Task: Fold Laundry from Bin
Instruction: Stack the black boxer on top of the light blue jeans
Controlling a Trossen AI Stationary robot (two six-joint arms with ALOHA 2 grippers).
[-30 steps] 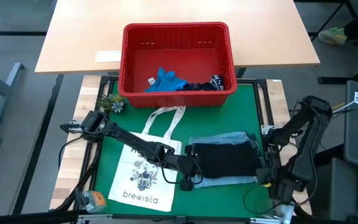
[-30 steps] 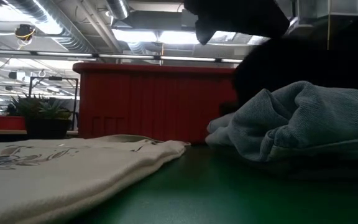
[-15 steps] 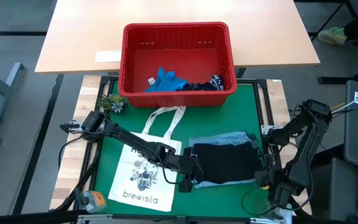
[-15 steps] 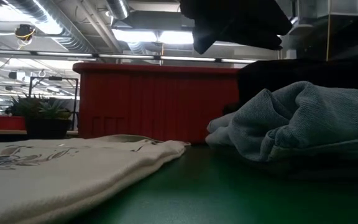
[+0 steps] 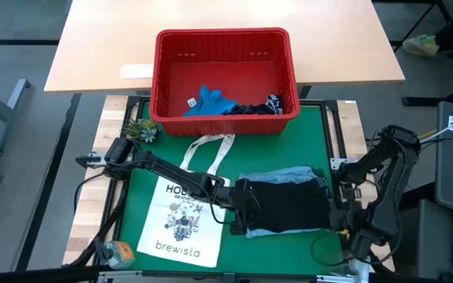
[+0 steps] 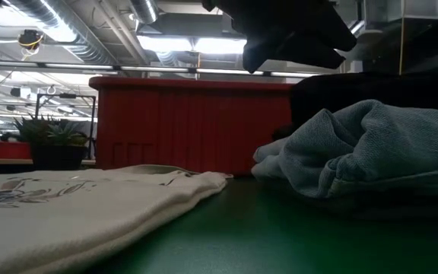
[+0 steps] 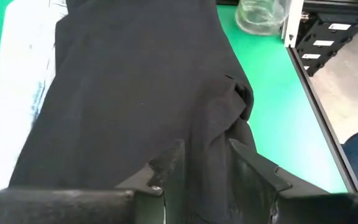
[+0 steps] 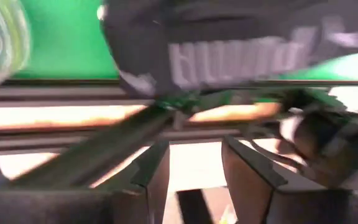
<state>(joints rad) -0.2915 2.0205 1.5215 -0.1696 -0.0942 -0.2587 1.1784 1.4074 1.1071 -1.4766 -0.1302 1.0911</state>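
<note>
My red bin (image 5: 223, 41) sits at the far edge of the green mat (image 5: 148, 174), half on the wooden table (image 5: 101, 47) behind it, and in its bottom lie a bright blue garment (image 5: 208, 101) and a dark navy one (image 5: 259, 106), bunched along the near wall. On the mat, well apart from the bin, a dark garment (image 5: 285, 206) is spread flat over a light blue denim shirt (image 5: 283, 174) (only the denim's edges show around it). Beside that pile lies the white tote bag (image 5: 181, 220). My left claw (image 5: 241, 214) rests at the dark garment's left edge; from my left wrist I see my two fingers (image 7: 173, 163) parted, with the dark cloth lying between and under them, not pinched. My right claw (image 5: 344, 228) hangs at the mat's right border near the garment's lower right corner, fingers (image 8: 157, 168) apart and holding nothing. My left arm stretches low and diagonal across the tote bag; my right arm is folded sharply at the elbow.
</note>
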